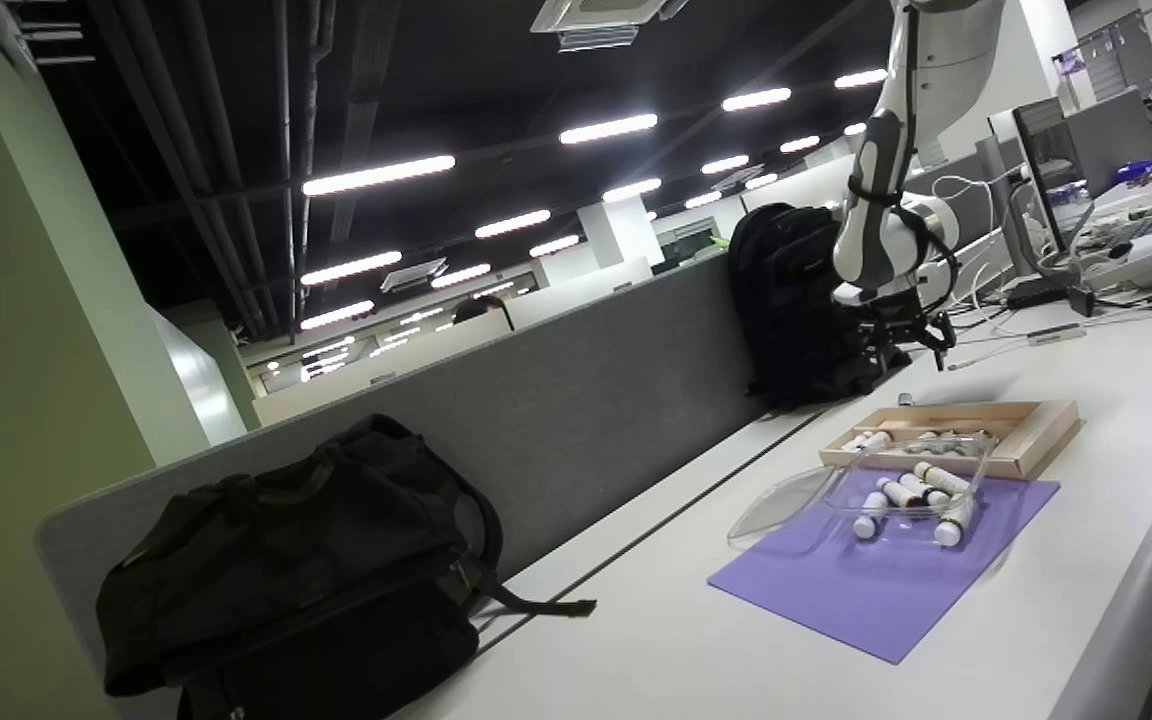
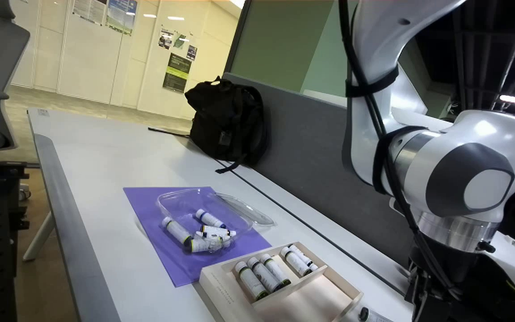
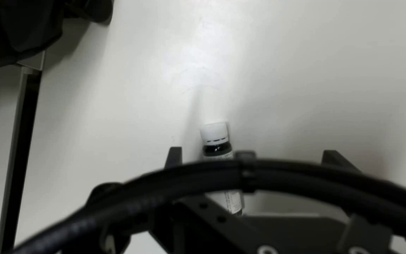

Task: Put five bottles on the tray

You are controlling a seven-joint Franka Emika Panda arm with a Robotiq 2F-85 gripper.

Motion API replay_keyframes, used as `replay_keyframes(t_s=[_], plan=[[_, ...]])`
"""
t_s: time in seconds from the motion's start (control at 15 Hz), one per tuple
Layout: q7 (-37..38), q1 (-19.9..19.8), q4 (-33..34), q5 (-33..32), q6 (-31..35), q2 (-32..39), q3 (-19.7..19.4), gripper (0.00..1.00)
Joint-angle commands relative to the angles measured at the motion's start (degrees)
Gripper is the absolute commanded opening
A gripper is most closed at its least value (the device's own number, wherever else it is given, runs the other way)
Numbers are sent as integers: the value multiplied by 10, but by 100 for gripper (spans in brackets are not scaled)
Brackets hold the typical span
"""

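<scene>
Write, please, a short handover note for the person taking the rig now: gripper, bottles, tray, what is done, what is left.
Gripper: open, empty, raised off the table near the loose bottle.
That bottle lies outside the tray.
In the tray: three bottles side by side, at least two more next to them.
Clear container on the purple mat: several more bottles.
Done: at least five are in the tray.
Left: count looks met; perhaps only decide about the loose bottle.

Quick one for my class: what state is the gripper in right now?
Gripper: open, holding nothing; a white-capped bottle lies below it.
</scene>
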Motion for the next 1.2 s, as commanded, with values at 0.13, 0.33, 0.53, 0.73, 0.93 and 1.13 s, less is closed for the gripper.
replay_keyframes(t_s=[0.13, 0.33, 0.53, 0.73, 0.93, 1.13], plan=[[-21, 13, 24, 8, -23, 17, -13, 100], [-15, 31, 40, 4, -31, 27, -33, 100], [-10, 36, 43, 7, -17, 35, -33, 100], [-8, 42, 51, 6, -14, 49, -31, 100], [-3, 53, 55, 0, -1, 63, -35, 75], [-1, 63, 52, -5, 15, 65, -36, 60]])
